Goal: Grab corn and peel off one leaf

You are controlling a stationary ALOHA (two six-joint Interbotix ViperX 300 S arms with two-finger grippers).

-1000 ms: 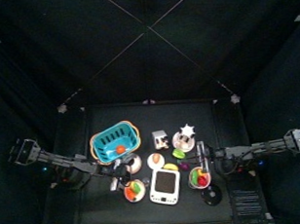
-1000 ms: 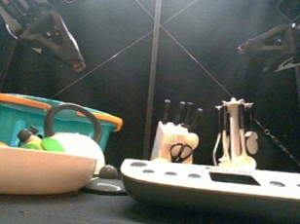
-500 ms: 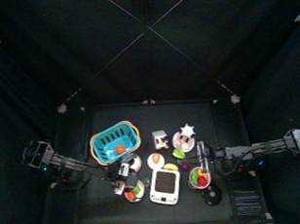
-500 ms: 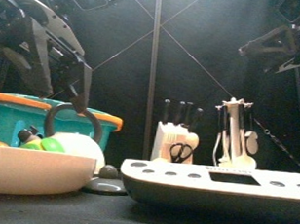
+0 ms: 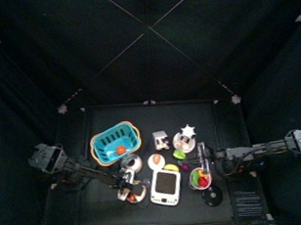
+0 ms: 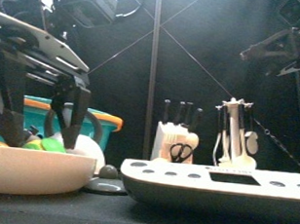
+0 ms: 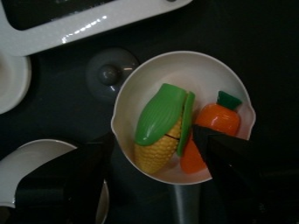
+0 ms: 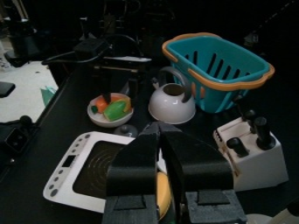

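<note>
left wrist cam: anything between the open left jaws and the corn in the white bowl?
Nothing. In the left wrist view the left gripper hangs open over the white bowl, and the yellow toy corn with green leaves lies uncovered beside an orange toy carrot.

Black table (image 5: 111, 214) bearing bowl (image 7: 222, 85), scale (image 5: 168, 185)

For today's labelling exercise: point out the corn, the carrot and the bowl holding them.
corn (image 7: 162, 127), left wrist view, on its green leaf.
carrot (image 7: 218, 120), left wrist view, on its orange body.
bowl (image 7: 146, 68), left wrist view, on its bare white inner wall.
</note>
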